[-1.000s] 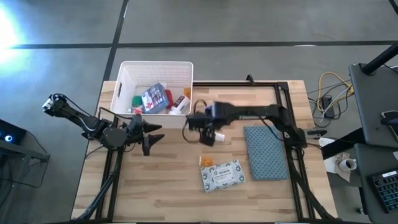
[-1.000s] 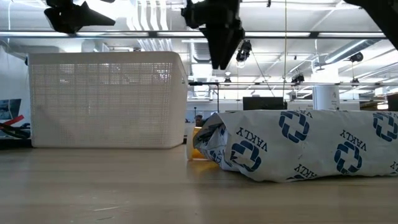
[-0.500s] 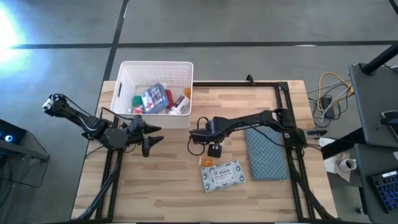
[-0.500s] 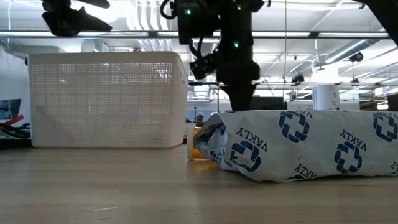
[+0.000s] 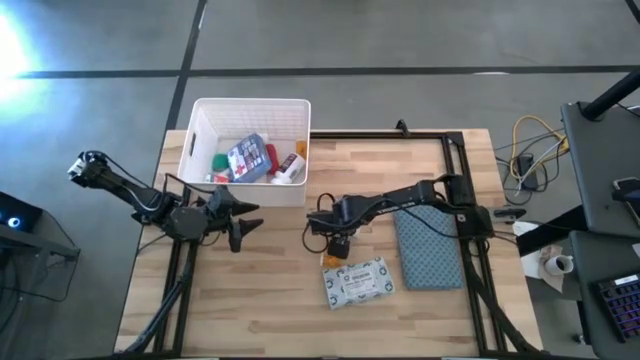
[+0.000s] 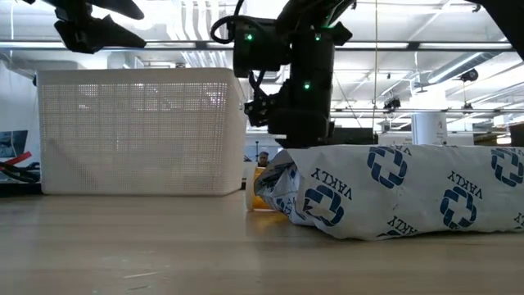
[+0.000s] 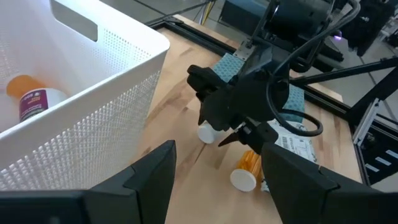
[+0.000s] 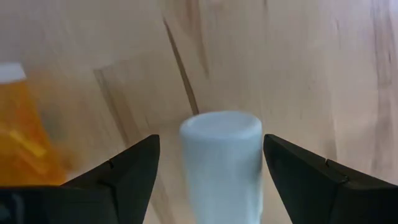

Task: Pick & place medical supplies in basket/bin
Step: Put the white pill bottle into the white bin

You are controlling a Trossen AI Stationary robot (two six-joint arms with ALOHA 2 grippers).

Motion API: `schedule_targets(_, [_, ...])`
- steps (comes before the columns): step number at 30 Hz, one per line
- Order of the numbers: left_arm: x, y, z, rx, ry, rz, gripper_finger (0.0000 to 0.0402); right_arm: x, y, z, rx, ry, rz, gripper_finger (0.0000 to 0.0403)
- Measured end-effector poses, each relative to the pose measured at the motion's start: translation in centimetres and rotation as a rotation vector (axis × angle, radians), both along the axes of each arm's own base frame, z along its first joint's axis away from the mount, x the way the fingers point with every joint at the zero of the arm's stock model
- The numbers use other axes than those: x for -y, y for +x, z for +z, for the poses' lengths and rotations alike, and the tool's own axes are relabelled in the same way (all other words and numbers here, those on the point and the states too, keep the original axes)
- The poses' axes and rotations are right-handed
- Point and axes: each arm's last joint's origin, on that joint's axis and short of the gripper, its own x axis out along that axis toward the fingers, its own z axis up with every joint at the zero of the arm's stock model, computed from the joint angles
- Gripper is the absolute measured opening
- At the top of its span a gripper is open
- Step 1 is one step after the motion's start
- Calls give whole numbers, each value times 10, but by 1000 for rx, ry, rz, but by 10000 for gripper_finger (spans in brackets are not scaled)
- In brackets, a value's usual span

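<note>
A small white pill bottle (image 8: 221,158) lies on the wooden table, with an orange pill bottle (image 8: 22,124) beside it. My right gripper (image 8: 211,140) is open, low over the white bottle with one finger on either side and gaps between. In the high view that gripper (image 5: 335,245) sits just far of the white wipes pack (image 5: 358,282). The white slotted bin (image 5: 250,140) at the far left holds the blue-white pouch, a red tube, a green piece and bottles. My left gripper (image 5: 240,215) waits open, raised, near the bin's near side.
The blue-grey cloth pad (image 5: 428,245) lies right of the right gripper. A black frame (image 5: 455,160) runs along the table's far and right sides. In the low view the wipes pack (image 6: 393,192) hides the right gripper's fingertips. Bare wood lies between the bin and the bottles.
My right gripper has moved from beside the bin toward the table's near edge and down, ending low over the white bottle just far of the wipes pack. My left arm has kept still.
</note>
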Motion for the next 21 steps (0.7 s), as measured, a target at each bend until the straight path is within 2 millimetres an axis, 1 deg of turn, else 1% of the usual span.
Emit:
schedule_targets(3, [0, 0, 0, 0, 0, 0, 216, 1, 0, -1, 6, 2, -31, 269])
schedule_targets(5, [0, 0, 0, 0, 0, 1, 216, 2, 0, -1, 7, 7, -45, 254])
schedule_targets(9, [0, 0, 0, 0, 0, 1, 216, 7, -2, -4, -3, 25, -64, 205])
schedule_targets(11, [0, 0, 0, 0, 0, 1, 216, 11, -2, -4, -1, 46, -111, 178])
schedule_targets(14, [0, 0, 0, 1, 0, 2, 216, 14, -1, 2, 17, 106, -172, 147])
schedule_targets(16, [0, 0, 0, 1, 0, 2, 216, 14, 1, 17, 65, 113, -184, 145])
schedule_targets(17, [0, 0, 0, 1, -1, 2, 216, 14, 3, 27, 99, 117, -185, 145])
schedule_targets(19, [0, 0, 0, 2, -1, 2, 216, 14, 5, 55, 191, 123, -199, 145])
schedule_targets(21, [0, 0, 0, 2, -1, 1, 216, 15, 5, 84, 285, 88, -231, 145])
